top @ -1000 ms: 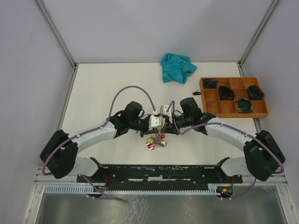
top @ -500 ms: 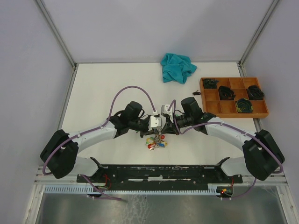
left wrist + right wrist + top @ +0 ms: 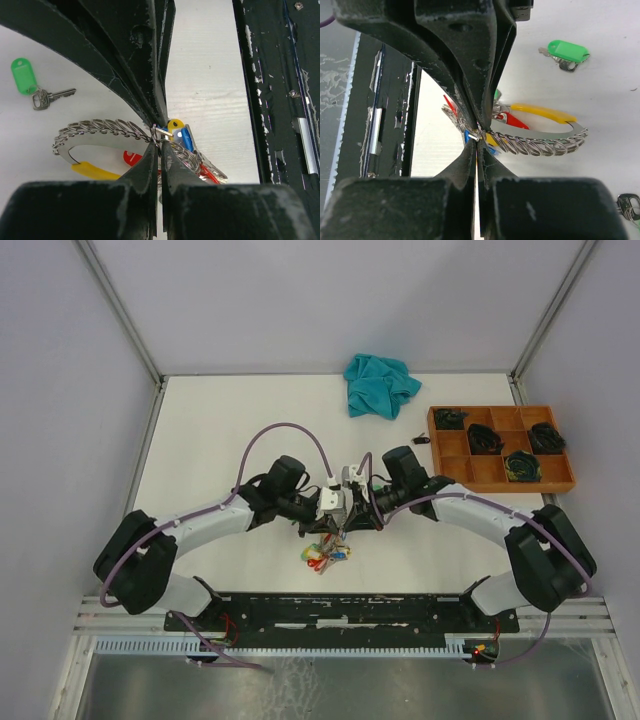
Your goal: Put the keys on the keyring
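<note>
The keyring [image 3: 100, 127] is a thin silver wire ring strung with several small split loops, and it hangs just above the table between the two arms. Keys with red, yellow and blue tags [image 3: 325, 553] dangle from it in a bunch. My left gripper [image 3: 159, 142] is shut on the ring's wire. My right gripper [image 3: 477, 140] meets it tip to tip and is shut on the keyring [image 3: 535, 146] at the same spot. A loose key with a green tag [image 3: 25, 75] lies flat on the table beyond the ring, and the right wrist view shows this green-tagged key [image 3: 568, 51] too.
A teal cloth [image 3: 380, 385] lies at the back. A wooden compartment tray [image 3: 510, 487] with dark coiled items sits at the right, with a small black object [image 3: 421, 439] beside it. Another key [image 3: 630, 205] lies at the right wrist view's edge. A black rail [image 3: 350, 605] runs along the near edge.
Both grippers, still pinched together on the ring, have hardly moved. The hanging bunch of keys has swung.
</note>
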`<state>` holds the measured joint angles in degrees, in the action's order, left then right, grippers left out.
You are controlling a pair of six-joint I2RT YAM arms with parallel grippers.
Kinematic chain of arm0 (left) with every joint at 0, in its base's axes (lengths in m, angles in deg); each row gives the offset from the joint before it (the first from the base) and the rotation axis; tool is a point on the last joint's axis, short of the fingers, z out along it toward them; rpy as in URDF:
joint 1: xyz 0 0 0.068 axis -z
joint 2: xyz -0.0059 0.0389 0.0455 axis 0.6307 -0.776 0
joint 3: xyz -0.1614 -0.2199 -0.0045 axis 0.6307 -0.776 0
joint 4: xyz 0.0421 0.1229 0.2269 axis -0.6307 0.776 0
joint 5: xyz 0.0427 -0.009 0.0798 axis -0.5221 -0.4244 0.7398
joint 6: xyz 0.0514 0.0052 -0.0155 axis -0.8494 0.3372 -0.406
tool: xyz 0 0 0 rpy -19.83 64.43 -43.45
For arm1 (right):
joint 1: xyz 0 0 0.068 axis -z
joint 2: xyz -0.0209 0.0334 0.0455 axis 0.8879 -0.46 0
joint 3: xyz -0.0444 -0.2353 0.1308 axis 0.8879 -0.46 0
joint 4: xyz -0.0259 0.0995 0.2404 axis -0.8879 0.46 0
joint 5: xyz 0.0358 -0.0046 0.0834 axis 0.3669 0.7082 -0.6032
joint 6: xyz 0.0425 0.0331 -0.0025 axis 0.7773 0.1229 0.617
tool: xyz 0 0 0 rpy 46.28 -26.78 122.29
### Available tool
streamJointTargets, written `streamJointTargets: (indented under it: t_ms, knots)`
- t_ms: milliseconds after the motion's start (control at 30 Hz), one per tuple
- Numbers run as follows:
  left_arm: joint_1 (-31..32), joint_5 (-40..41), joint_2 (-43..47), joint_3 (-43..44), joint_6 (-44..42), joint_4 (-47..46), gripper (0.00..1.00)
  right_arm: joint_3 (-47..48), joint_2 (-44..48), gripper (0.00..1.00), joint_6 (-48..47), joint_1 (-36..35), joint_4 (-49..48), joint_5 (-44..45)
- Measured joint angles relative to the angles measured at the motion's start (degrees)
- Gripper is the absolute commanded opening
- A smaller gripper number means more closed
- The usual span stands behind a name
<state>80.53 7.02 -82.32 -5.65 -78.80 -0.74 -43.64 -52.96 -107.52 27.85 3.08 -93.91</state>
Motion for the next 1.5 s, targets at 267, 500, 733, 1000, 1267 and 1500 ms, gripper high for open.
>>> streamJointTargets:
  t_ms: [267,500,733,1000,1267,1500]
  knots:
    - [-0.5,0.2,-0.3,0.2,0.0,1.2,0.03,1.2,-2.7,0.07,2.3,0.0,-1.0,-0.7]
    - [-1.4,0.3,-0.3,0.2,1.1,0.3,0.03,1.9,-3.1,0.17,3.1,0.4,-1.6,-0.7]
    - [-3.5,-2.4,0.1,-0.1,4.4,-5.6,0.03,4.7,-1.9,0.28,1.7,1.3,-3.6,-0.9]
    - [-4.4,-5.4,0.2,-0.7,7.7,-11.9,0.03,3.2,5.9,0.33,2.2,3.8,-5.4,0.7]
    - [-5.7,-6.4,0.2,-3.7,14.3,-19.8,0.03,-2.5,14.8,0.34,6.4,5.6,-9.0,3.3]
    - [-6.4,-6.8,0.2,-4.4,18.2,-24.0,0.03,-6.9,14.8,0.33,12.7,6.8,-12.0,4.4]
